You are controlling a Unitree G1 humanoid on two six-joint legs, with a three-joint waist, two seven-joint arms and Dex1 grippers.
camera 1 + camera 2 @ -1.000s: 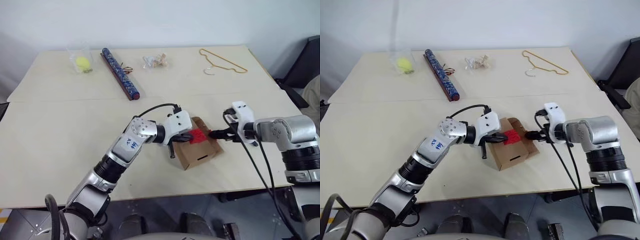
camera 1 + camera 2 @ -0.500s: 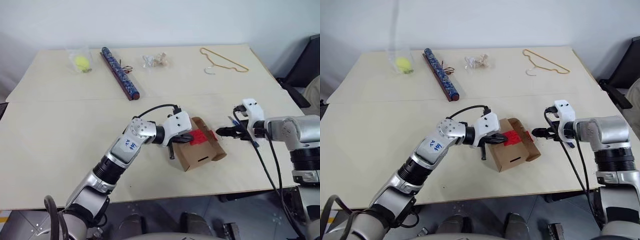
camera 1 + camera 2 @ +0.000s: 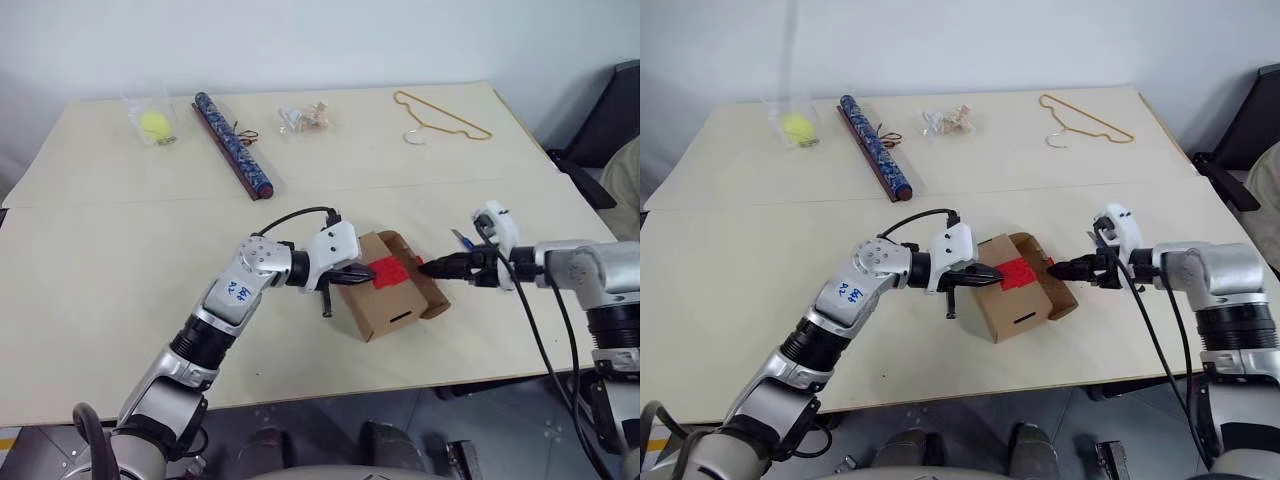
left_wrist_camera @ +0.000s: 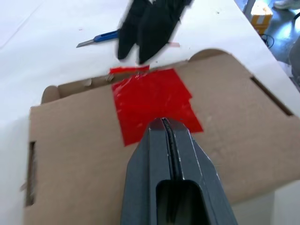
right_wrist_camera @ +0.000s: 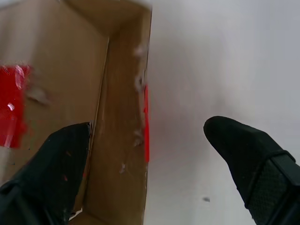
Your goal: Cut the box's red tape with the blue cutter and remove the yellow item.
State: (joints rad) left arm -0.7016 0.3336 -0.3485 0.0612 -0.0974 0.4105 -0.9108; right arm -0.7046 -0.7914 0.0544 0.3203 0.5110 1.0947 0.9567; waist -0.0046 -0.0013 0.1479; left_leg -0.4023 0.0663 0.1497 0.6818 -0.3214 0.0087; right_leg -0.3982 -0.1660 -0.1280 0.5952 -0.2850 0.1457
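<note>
2 grippers meet at the box [image 3: 385,296], which sits on the table [image 3: 120,250] near its front edge, between the arms. The left gripper [image 4: 165,123] has its 2 black fingers pressed together with no gap, nothing between them, and their tip rests on or just over the red tape [image 4: 152,103] on the box top; contact cannot be confirmed. The tape is a square patch with a torn strip at the edge of the top nearest the right gripper.

The right gripper [image 5: 145,140] comes in from the opposite side with its 2 fingers spread wide. In its wrist view, 1 finger [image 5: 51,173] lies against the brown cardboard side while the other [image 5: 248,154] hangs over bare tabletop, apart from the box. It holds nothing.

The blue cutter [image 4: 98,39] lies flat on the table just beyond the box, near the right gripper, gripped by neither hand.

Along the table's far edge lie 1 yellow-green ball in a clear bag [image 3: 152,123], 1 long patterned blue tube [image 3: 232,144] and 1 wire hanger [image 3: 440,115].
</note>
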